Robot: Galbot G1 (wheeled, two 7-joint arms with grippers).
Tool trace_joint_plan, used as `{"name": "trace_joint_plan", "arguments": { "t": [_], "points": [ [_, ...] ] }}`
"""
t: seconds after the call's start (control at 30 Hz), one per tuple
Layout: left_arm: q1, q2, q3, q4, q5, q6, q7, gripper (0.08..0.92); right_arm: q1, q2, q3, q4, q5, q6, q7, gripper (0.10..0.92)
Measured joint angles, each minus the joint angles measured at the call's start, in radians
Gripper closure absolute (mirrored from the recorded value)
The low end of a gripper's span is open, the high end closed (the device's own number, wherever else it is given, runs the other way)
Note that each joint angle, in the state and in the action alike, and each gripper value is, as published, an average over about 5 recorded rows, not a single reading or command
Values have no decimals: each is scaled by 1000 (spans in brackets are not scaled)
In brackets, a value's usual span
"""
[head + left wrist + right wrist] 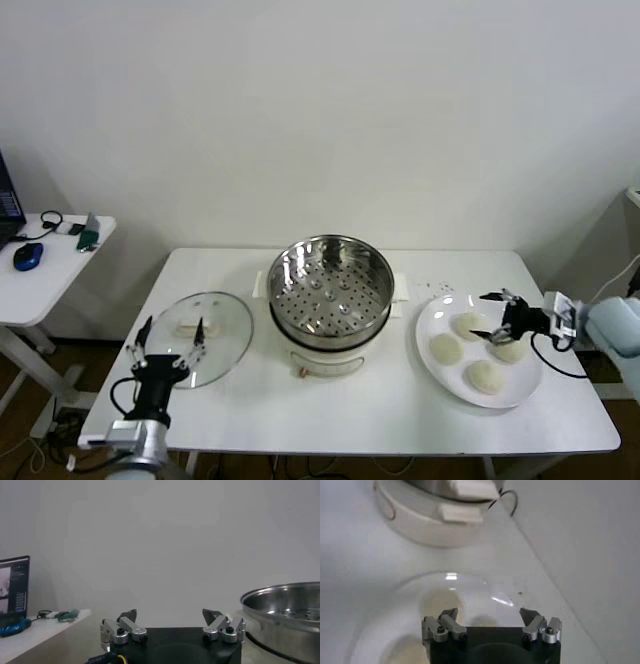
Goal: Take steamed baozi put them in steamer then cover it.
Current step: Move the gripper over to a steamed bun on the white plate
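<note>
Overhead, four steamed baozi point(470, 325) lay on a plate point(440, 310) right of the empty steamer point(331, 283); the cover point(205, 335) lay left. Each wrist view showed its hand spread wide: left hand point(172, 622), right hand point(491, 620).

Black left claw point(170, 343) and right claw point(497, 317), silver-knuckled fingers.

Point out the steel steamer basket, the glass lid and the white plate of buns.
round shiny stainless-steel steamer basket point(330, 290): head view, on its perforated floor.
round clear glass lid point(222, 325): head view, on the glass right of its white handle.
flat white plate point(437, 308): head view, on bare rim at its far left edge.
</note>
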Motion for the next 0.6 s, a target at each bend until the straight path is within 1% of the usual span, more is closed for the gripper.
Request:
{"name": "trace_joint_plan", "arguments": {
  "t": [0.13,0.3,0.6],
  "points": [
    [-8,8,2,2,-6,12,-3,177,189,10,-230,-84,0,-1,-50,203],
    [-20,21,0,7,-13,26,-6,177,376,62,-469,-189,-4,1,-89,203],
    [-26,32,-7,11,-22,37,-8,177,527,204,-685,-365,-27,10,-119,203]
  ]
}}
